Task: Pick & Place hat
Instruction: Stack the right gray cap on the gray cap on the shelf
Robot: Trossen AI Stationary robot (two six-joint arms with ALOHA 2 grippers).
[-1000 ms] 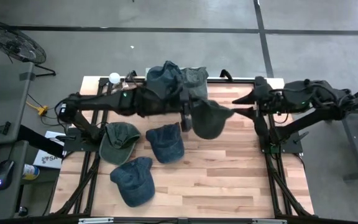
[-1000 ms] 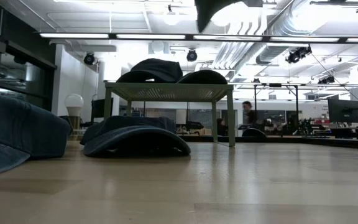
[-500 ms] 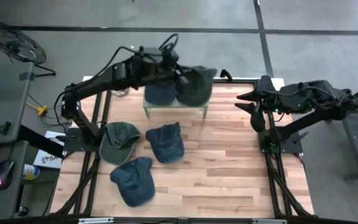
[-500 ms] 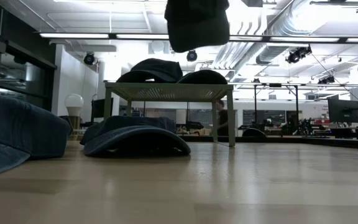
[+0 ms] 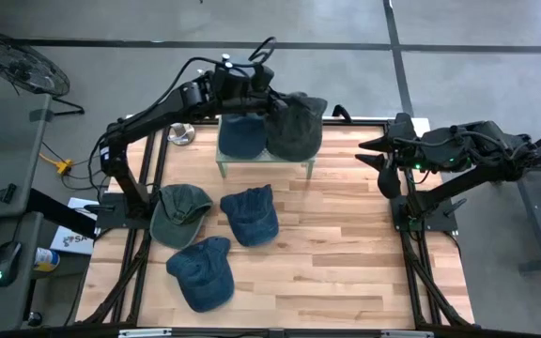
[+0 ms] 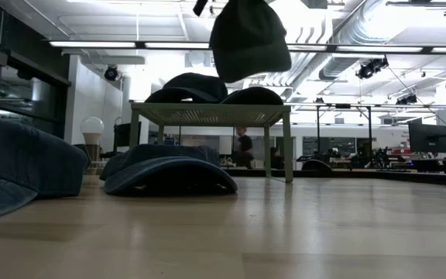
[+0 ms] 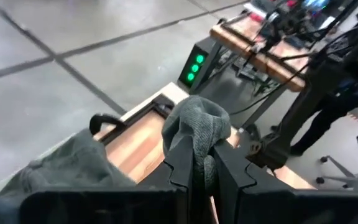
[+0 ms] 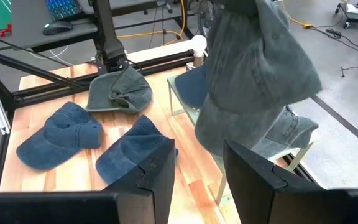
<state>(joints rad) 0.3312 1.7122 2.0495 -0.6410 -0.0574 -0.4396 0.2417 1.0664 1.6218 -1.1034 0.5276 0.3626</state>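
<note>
A dark green hat hangs from my left gripper, which is shut on it high above the small mesh rack at the table's far edge. In the low view the hat dangles clear above the rack. Two hats rest on the rack top: a blue one and a grey-green one. A green hat and two blue hats lie on the table. My right gripper waits open at the table's right side. My left gripper pinches a bunched fold of the hat's green cloth between its two fingers. The hat is lifted clear and hangs slack below the fingers, above the rack.
A round white bulb-like object stands to the left of the rack. The arms' black frames run along the table's left and right sides. Bare wood lies on the right and near parts of the table. A person shows far behind.
My left gripper has carried the green hat from over the table's middle toward the far edge and a little left, so it now hangs over the rack. In the low view the hat has come down further into sight.
</note>
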